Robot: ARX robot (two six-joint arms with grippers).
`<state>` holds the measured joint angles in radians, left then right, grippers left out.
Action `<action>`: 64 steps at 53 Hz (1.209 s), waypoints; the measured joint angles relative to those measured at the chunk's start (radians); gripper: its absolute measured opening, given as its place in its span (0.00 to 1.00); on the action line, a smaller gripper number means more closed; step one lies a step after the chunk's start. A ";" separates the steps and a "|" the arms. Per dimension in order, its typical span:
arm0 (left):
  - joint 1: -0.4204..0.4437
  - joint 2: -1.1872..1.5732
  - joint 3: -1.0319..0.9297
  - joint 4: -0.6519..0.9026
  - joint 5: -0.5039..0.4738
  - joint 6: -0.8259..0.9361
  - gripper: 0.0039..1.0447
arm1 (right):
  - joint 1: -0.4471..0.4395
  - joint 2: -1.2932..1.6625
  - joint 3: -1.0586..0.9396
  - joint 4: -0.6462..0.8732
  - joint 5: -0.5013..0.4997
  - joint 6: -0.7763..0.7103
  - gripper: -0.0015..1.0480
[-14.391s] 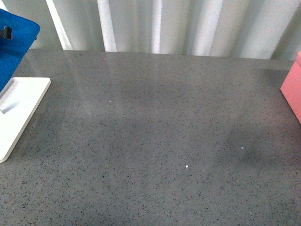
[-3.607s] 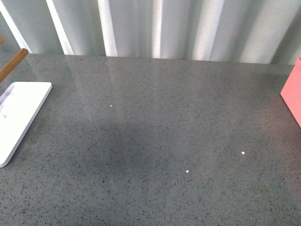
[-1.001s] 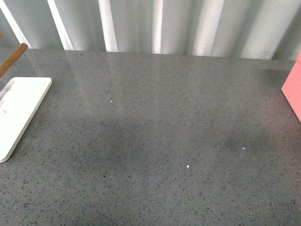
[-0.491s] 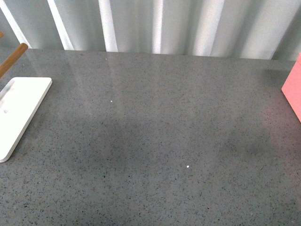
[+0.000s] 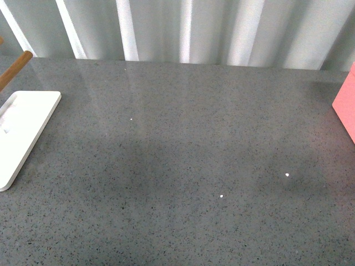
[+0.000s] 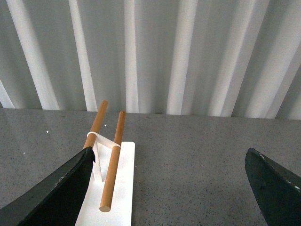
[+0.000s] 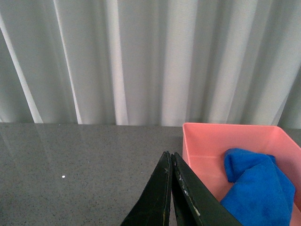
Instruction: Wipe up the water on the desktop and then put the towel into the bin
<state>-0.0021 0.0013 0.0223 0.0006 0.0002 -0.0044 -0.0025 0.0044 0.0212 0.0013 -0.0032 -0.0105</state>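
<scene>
Left gripper spread wide and empty above the white rack tray with its wooden rods; grey desktop shows no arm in the front view, only the pink bin's edge and part of the rack tray with a rod; right gripper, pinched shut on nothing, sits just beside the bin holding the blue towel, seen only from the right wrist
</scene>
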 joint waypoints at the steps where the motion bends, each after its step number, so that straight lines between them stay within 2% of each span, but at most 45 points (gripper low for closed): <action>1: 0.000 0.000 0.000 0.000 0.000 0.000 0.94 | 0.000 0.000 0.000 -0.001 0.000 0.000 0.03; 10: 0.000 0.000 0.000 0.000 0.000 0.000 0.94 | 0.000 0.000 0.000 -0.001 0.000 0.000 0.05; 40: 0.000 0.000 0.000 0.000 0.000 0.000 0.94 | 0.000 -0.001 0.000 -0.001 0.000 0.000 0.93; 42: 0.000 0.000 0.000 0.000 0.000 0.000 0.94 | 0.000 -0.001 0.000 -0.001 0.000 0.001 0.95; 45: 0.000 0.000 0.000 0.000 0.000 0.000 0.94 | 0.000 -0.001 0.000 -0.001 0.000 0.001 0.93; 64: 0.000 0.000 0.000 0.000 0.000 0.000 0.94 | 0.000 -0.001 0.000 -0.001 0.000 0.001 0.93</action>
<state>-0.0021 0.0013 0.0223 0.0006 0.0002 -0.0044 -0.0029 0.0036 0.0212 0.0006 -0.0036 -0.0097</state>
